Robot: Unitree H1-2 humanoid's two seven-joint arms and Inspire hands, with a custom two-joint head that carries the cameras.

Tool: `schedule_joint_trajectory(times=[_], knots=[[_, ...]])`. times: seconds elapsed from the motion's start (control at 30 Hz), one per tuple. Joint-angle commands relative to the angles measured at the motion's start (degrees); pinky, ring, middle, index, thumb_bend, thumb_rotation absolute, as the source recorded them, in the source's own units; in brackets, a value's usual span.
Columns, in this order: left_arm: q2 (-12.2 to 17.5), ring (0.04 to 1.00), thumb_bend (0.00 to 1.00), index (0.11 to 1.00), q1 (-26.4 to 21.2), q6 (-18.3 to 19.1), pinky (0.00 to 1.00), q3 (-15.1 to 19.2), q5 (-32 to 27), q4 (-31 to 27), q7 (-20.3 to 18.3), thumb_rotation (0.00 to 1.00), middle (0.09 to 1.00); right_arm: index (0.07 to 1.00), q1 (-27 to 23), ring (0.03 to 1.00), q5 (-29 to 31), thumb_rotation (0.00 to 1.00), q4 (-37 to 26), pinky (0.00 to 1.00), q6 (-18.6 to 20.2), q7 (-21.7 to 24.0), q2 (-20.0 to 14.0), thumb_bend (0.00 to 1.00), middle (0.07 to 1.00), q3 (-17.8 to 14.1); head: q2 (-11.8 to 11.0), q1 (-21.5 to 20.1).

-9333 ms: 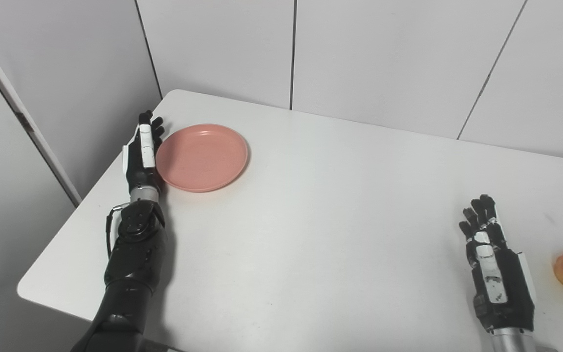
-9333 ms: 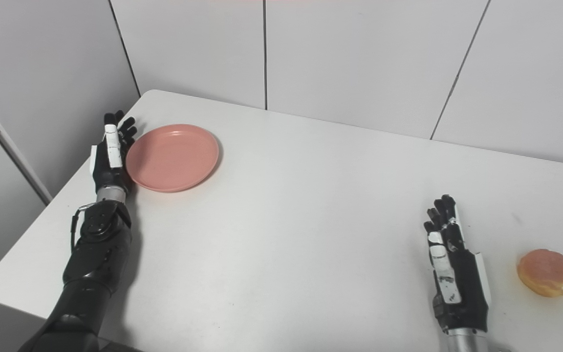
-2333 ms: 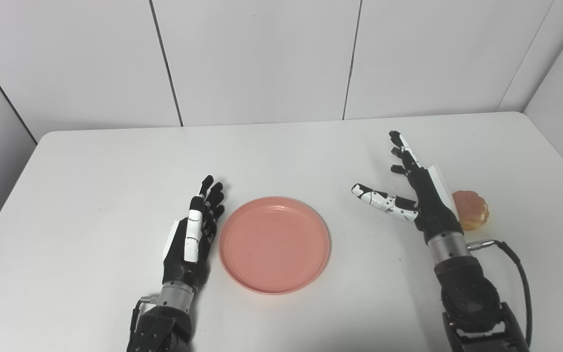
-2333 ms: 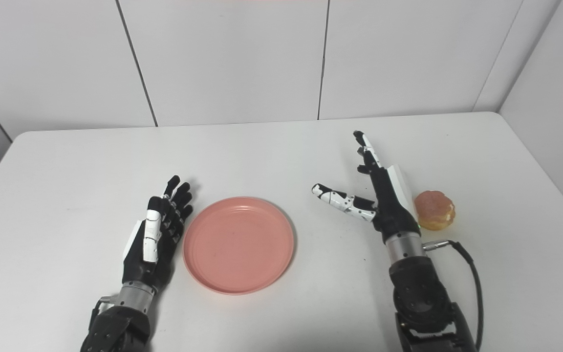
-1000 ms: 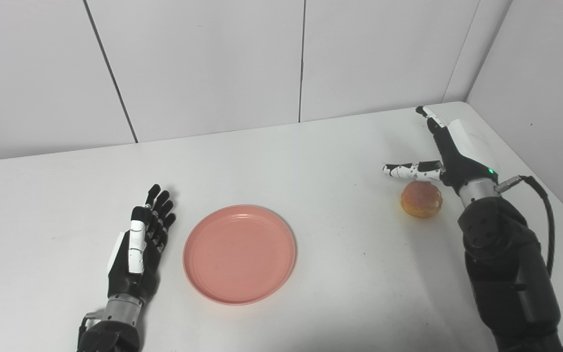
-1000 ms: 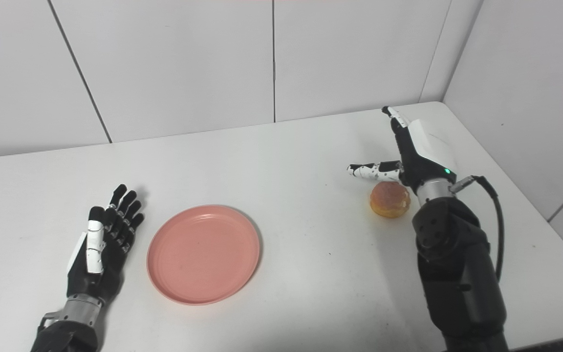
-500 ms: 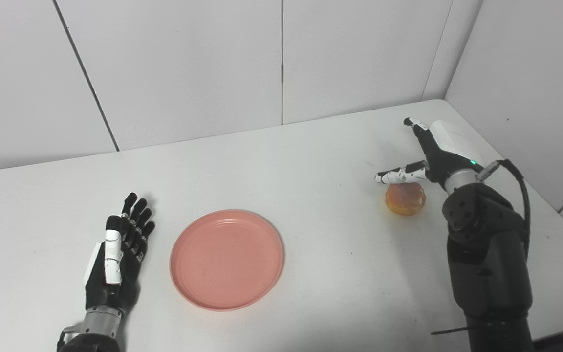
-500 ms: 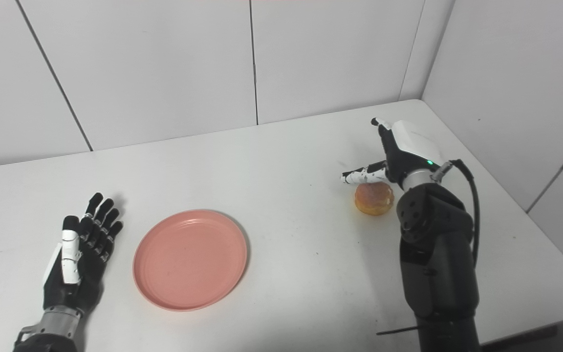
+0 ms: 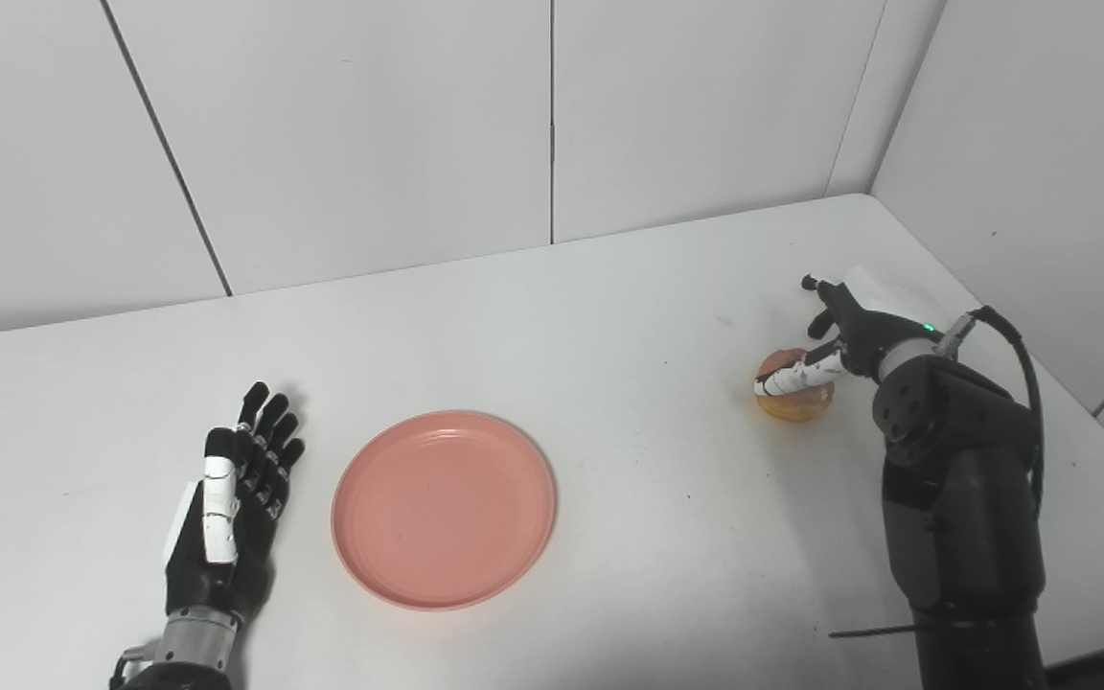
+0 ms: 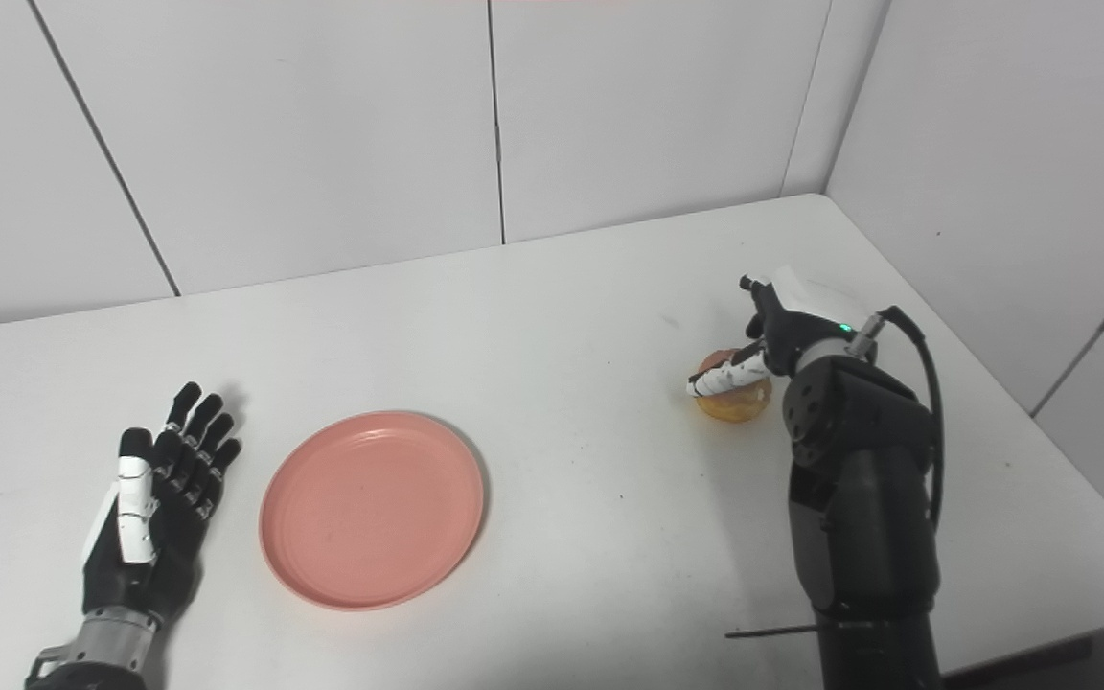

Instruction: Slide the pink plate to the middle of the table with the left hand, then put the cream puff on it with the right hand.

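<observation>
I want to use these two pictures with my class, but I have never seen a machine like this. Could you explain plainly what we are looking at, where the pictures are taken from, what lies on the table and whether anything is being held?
This is a humanoid robot with two black arms ending in fingered hands. Both pictures come from two cameras side by side on its head, looking down at a white table, so they show one scene from slightly different spots. A round, empty pink plastic plate lies near the middle. The left hand rests open and flat beside it, not touching it. Far right, the right hand is curled over a golden-brown round cream puff, thumb across its front; whether the grip is complete cannot be told. The puff looks to be on the table, not yet lifted.
</observation>
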Motion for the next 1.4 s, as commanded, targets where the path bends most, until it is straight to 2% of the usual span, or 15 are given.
schedule_joint_trajectory(times=[0.0, 0.03, 0.1, 0.17, 0.27, 0.43, 0.67, 0.87, 1.0, 1.07, 1.2, 1.23, 1.27, 1.33, 1.37], knots=[[-0.02, 1.0, 0.8, 0.998, 0.11, 0.1, 1.0, -0.02, 0.3, -1.49, -0.05, 1.0, 1.0, 0.889, -2.06, 0.43, -1.21, 0.31, 0.22, 0.3, -0.19, 1.12, -1.06, 0.96, 0.576, -0.58, -0.05, -0.04], [0.03, 1.0, 0.8, 0.999, 0.1, 0.26, 1.0, -0.07, 0.17, -1.54, -0.1, 1.0, 1.0, 0.893, -2.05, 0.445, -1.3, 0.31, 0.67, 0.31, -0.2, 1.6, -1.34, 0.95, 0.586, -0.38, -0.05, -0.04], [0.13, 1.0, 0.81, 0.999, 0.11, 0.44, 1.0, -0.15, 0.23, -1.71, -0.08, 1.0, 1.0, 0.902, -2.12, 0.388, -1.27, 0.29, 1.72, 0.28, -0.2, 2.5, -1.63, 0.93, 0.522, -0.48, 0.01, -0.02], [-0.11, 1.0, 0.82, 0.997, 0.18, 0.46, 1.0, -0.08, 0.24, -1.92, 0.22, 0.99, 1.0, 0.901, -1.99, 0.384, -0.88, 0.28, 2.57, 0.28, -0.2, 2.54, -2.0, 0.93, 0.52, -0.31, 0.03, 0.11], [-0.35, 1.0, 0.82, 0.989, 0.16, 0.68, 1.0, -0.06, 0.17, -2.06, 0.44, 0.99, 1.0, 0.898, -1.84, 0.364, -0.69, 0.26, 3.64, 0.27, -0.2, 2.24, -2.3, 0.92, 0.499, -0.04, 0.03, 0.11], [0.03, 1.0, 0.82, 0.999, 0.36, 0.96, 1.0, -0.28, 0.46, -2.64, 0.33, 1.0, 1.0, 0.89, -1.8, 0.286, -0.06, 0.18, 6.07, 0.21, -0.19, 0.12, -1.56, 0.9, 0.425, -0.9, 0.37, 0.08], [-0.09, 1.0, 0.82, 1.0, 0.4, 0.94, 1.0, -0.29, 0.69, -2.85, 0.22, 0.99, 1.0, 0.9, -2.27, 0.274, -2.37, 0.15, 8.94, 0.19, -0.18, -1.68, -0.48, 0.91, 0.423, -0.86, 0.45, 0.08], [-0.25, 1.0, 0.82, 1.0, 0.54, 0.95, 1.0, -0.35, 1.03, -3.03, 0.46, 1.0, 1.0, 0.901, -2.21, 0.278, -2.59, 0.18, 7.52, 0.19, -0.19, -0.86, -0.77, 0.9, 0.427, -0.46, 0.43, 0.12], [-0.32, 1.0, 0.81, 1.0, 0.51, 0.72, 1.0, -0.22, 0.8, -2.86, 0.31, 1.0, 1.0, 0.902, -1.94, 0.256, -1.4, 0.2, 5.8, 0.18, -0.19, -1.57, -0.69, 0.9, 0.405, -0.67, 0.43, 0.12], [-0.33, 1.0, 0.82, 0.995, 0.48, 1.17, 1.0, -0.25, 0.87, -3.09, 0.45, 0.99, 1.0, 0.906, -1.84, 0.267, -1.33, 0.22, 5.02, 0.18, -0.2, -2.12, -0.69, 0.9, 0.423, -0.51, 0.51, 0.22], [-0.06, 1.0, 0.81, 1.0, 0.43, 1.13, 1.0, -0.28, 0.62, -2.82, -0.01, 1.0, 1.0, 0.909, -1.37, 0.345, -1.66, 0.28, 3.36, 0.23, -0.25, -3.54, -1.25, 0.92, 0.513, 1.0, 0.4, 0.25], [-0.01, 1.0, 0.82, 0.999, 0.44, 1.06, 1.0, -0.28, 0.61, -2.76, -0.06, 0.99, 1.0, 0.913, -1.3, 0.476, -1.75, 0.3, 3.04, 0.32, -0.25, -3.69, -1.37, 0.92, 0.623, 1.32, 0.4, 0.25], [0.0, 1.0, 0.82, 0.999, 0.44, 0.91, 1.0, -0.27, 0.68, -2.65, -0.05, 0.99, 1.0, 0.914, -1.24, 0.521, -1.52, 0.31, 2.57, 0.35, -0.26, -4.09, -1.38, 0.93, 0.66, 1.6, 0.4, 0.25], [-0.08, 1.0, 0.82, 0.997, 0.41, 0.56, 1.0, -0.26, 0.86, -2.39, 0.08, 0.99, 1.0, 0.918, -1.15, 0.697, -1.33, 0.32, 1.92, 0.5, -0.25, -4.44, -1.38, 0.94, 0.793, 1.9, 0.46, 0.33], [-0.15, 1.0, 0.82, 0.996, 0.43, 0.62, 1.0, -0.23, 0.9, -2.39, 0.21, 0.99, 1.0, 0.921, -1.1, 0.743, -1.34, 0.32, 1.54, 0.54, -0.25, -4.36, -1.41, 0.94, 0.829, 2.06, 0.47, 0.33]])
